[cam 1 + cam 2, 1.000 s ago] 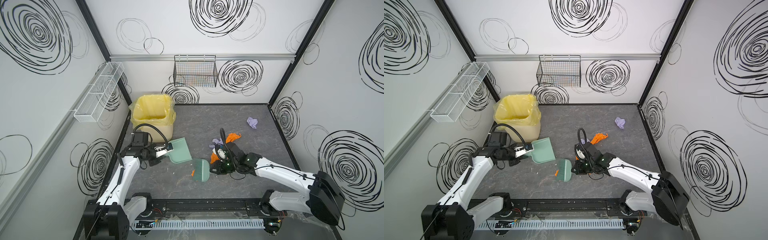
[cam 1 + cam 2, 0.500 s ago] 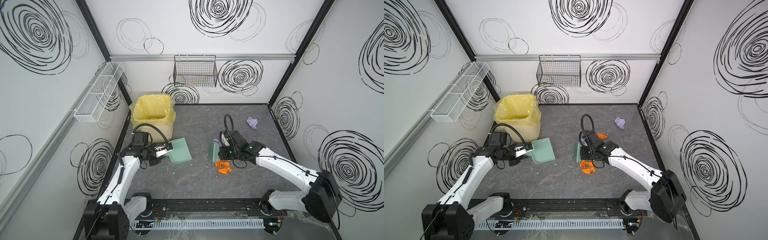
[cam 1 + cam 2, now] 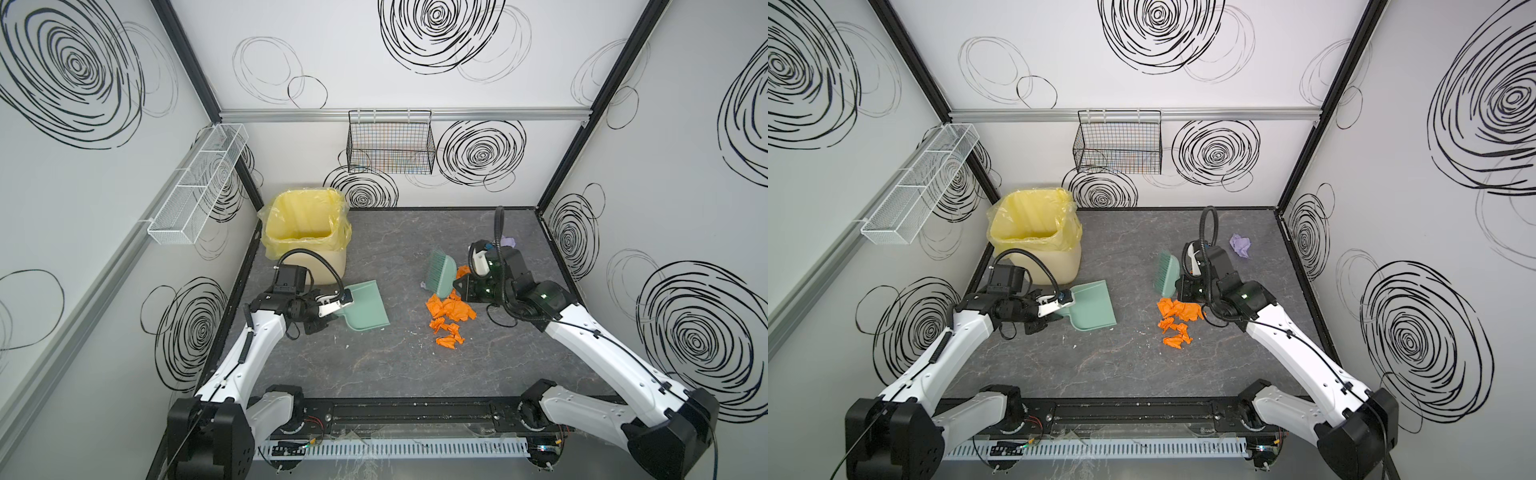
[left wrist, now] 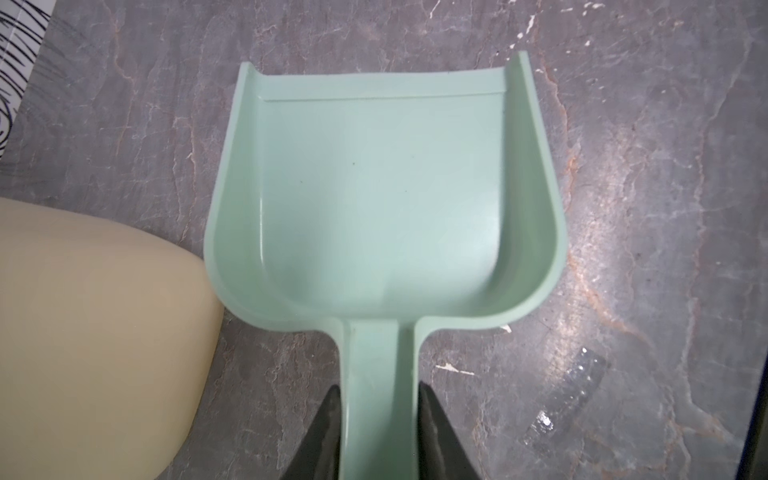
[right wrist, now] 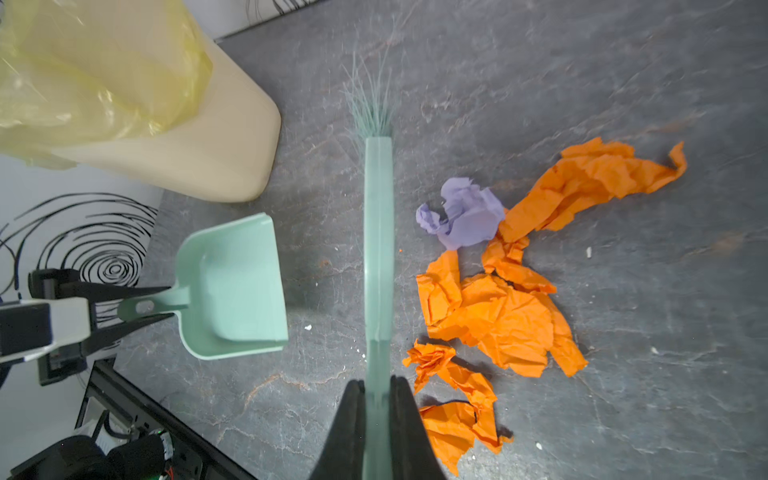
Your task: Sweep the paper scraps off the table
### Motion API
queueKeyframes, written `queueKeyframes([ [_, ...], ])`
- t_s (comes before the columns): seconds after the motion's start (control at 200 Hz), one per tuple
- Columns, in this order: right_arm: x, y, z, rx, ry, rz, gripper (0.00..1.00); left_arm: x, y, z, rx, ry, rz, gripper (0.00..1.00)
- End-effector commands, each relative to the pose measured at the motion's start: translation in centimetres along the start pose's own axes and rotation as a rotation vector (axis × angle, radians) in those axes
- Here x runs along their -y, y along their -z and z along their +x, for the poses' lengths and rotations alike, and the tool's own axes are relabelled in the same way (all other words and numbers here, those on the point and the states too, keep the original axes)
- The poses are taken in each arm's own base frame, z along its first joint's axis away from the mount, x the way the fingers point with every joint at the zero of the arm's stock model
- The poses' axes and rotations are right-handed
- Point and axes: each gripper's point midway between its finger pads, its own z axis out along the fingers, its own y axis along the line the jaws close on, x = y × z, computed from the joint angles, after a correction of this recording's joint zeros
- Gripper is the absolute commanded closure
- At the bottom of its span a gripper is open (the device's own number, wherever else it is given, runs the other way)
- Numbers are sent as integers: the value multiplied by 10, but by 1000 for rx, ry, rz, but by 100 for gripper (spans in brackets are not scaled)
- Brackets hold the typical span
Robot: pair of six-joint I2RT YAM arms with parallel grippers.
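Pinching the thin handle of the brush (image 5: 378,232) with the right fingers (image 5: 347,428), shut tight on it, bristles seemingly raised off the table (image 3: 374,374), though not showing contact clearly in any view. Clamping the handle of the dustpan (image 4: 382,187) with the left fingers (image 4: 322,440), narrow around it. Holding the pan empty just beside the lined bin (image 3: 328,270), lip turned toward the pile.

Finding the paper scraps (image 3: 449,311) bunched in orange on the table just beside the brush, on the side away from the dustpan, with a lilac wad (image 5: 461,216) touching them. Finding also a stray lilac wad (image 3: 1241,245) well apart near the far right corner, half hidden behind the right arm (image 3: 582,332) in a top view.

Probably risking a scatter on the next stroke — pushing light, springy paper across a bare stretch toward a pan well apart, and spraying wads past either side of the lip. Risking, too, riding the bristles over the big flat orange sheet (image 5: 498,324) instead of moving it. Possibly twisting the slim handle inside so small a grip on meeting the pile's drag. Possibly shoving the pan backward or tipping its lip up on impact, letting scraps slip underneath — and, sitting so close to the bin, having little room for correcting. Perhaps overlooking the stray lilac wad altogether. Perhaps knocking pieces off the table's near edge rather than into the pan.
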Motion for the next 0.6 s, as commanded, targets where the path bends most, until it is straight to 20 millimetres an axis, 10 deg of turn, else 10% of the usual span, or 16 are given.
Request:
queueKeyframes([
  [0.0,28,19,-34,116,23,151,100,3,-11,-8,6,-6,10,100],
  [0.26,131,48,-109,268,100,792,100,2,-26,-20,-1,-1,50,100],
  [0.595,219,7,-200,267,252,1238,100,11,-25,-20,22,-5,39,100],
])
